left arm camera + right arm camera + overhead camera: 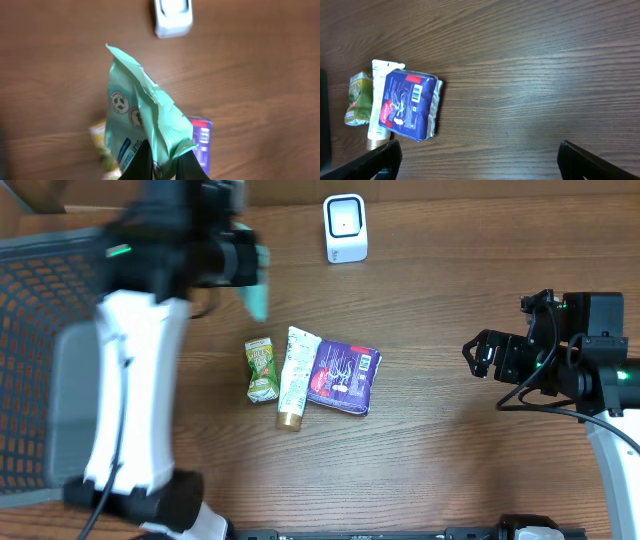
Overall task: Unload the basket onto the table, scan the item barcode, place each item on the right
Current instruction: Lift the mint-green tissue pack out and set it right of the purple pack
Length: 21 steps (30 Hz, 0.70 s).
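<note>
The left gripper [161, 162], its fingers pressed together, pinches the lower edge of the mint-green pouch [145, 115], which hangs lifted above the table [450, 470], apart from the white scanner [345, 228] near the far edge. Bare wood lies open between the pouch and the scanner, and across the right half. The mesh basket [35, 330] sits at the left edge, its inside partly hidden by the arm. Mid-table, a purple pack [343, 377], white tube [296, 375] and green carton [262, 370] lie touching. The right gripper [478, 358] hovers spread wide, holding nothing.
</note>
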Each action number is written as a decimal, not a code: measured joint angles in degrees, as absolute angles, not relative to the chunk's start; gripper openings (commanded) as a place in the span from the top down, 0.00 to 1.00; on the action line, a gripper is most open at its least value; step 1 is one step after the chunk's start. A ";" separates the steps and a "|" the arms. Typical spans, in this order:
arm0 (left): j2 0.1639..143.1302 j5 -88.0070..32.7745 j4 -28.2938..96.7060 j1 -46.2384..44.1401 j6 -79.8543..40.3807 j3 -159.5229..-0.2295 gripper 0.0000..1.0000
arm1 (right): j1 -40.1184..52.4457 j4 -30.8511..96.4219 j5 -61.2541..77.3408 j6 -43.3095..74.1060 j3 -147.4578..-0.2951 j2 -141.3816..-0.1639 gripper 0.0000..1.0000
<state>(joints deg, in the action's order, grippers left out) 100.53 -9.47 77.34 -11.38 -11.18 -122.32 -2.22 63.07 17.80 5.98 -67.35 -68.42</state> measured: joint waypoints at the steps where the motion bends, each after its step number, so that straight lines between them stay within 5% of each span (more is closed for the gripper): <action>1: 102.48 -9.45 74.43 -14.46 -13.74 -119.13 0.96 | -2.20 63.05 17.76 5.96 -67.35 -68.42 0.00; 6: 112.90 -9.74 65.76 -27.40 -27.86 -112.12 0.96 | -2.20 63.09 17.78 6.00 -67.35 -68.42 0.00; 17: 123.81 -13.56 59.99 -40.34 -43.64 -111.74 0.96 | -2.20 63.05 17.80 5.98 -67.35 -68.42 0.00; 19: 123.81 -13.58 59.81 -40.97 -45.82 -111.74 0.76 | -2.20 63.07 17.78 5.98 -67.35 -68.42 0.00; 21: 123.81 -13.21 59.72 -41.17 -47.22 -111.74 0.08 | -2.20 63.05 17.78 5.98 -67.35 -68.42 0.00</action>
<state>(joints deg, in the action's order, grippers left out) 123.81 -13.21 59.72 -41.17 -47.22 -111.74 -2.20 63.05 17.78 5.98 -67.35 -68.42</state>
